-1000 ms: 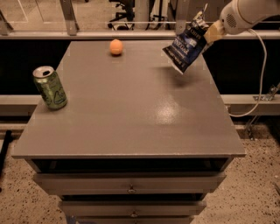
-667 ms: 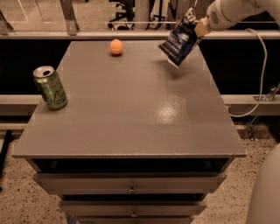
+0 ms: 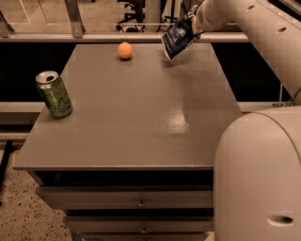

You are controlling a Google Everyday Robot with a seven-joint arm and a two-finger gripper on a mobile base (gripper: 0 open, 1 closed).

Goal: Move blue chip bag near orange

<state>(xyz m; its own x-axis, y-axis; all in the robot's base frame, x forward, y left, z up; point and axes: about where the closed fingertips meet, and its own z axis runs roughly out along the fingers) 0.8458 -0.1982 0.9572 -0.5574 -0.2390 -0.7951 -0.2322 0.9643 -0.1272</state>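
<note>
The gripper clasped the blue chip bag above the table, near the orange. The green can stood well apart.

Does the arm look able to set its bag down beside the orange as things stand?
Probably yes. The tool, above the far right of the table, holds the blue chip bag aloft just right of the orange; nothing stands between them, and the green can sits well off at the left.

A grey table with drawers stands on speckled floor, glass partition behind.
</note>
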